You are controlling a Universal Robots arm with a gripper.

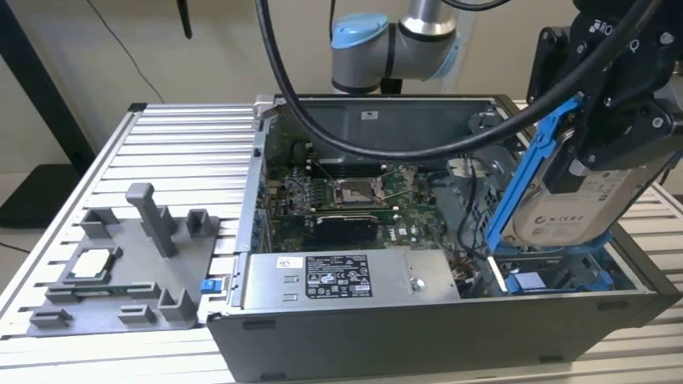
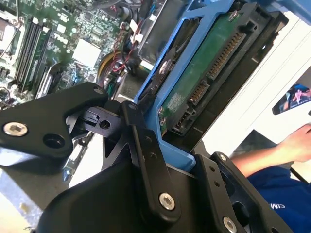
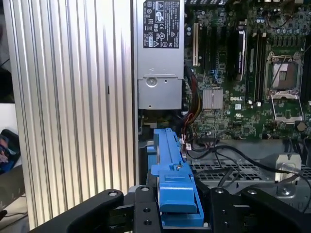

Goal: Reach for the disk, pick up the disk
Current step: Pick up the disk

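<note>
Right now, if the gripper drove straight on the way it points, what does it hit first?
Probably the blue drive bay in the open computer case. The gripper, shut on the disk, points down at that corner; depth is unclear.

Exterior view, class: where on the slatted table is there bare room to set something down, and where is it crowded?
Bare slats lie behind the grey fixture tray, beside the open computer case. The tray is crowded with holders; the case is packed. The gripper holds the disk above the case's blue bay.

We see an open computer case on the ribbed table, with a green motherboard inside. A grey fixture tray lies at the exterior view's left.
</note>
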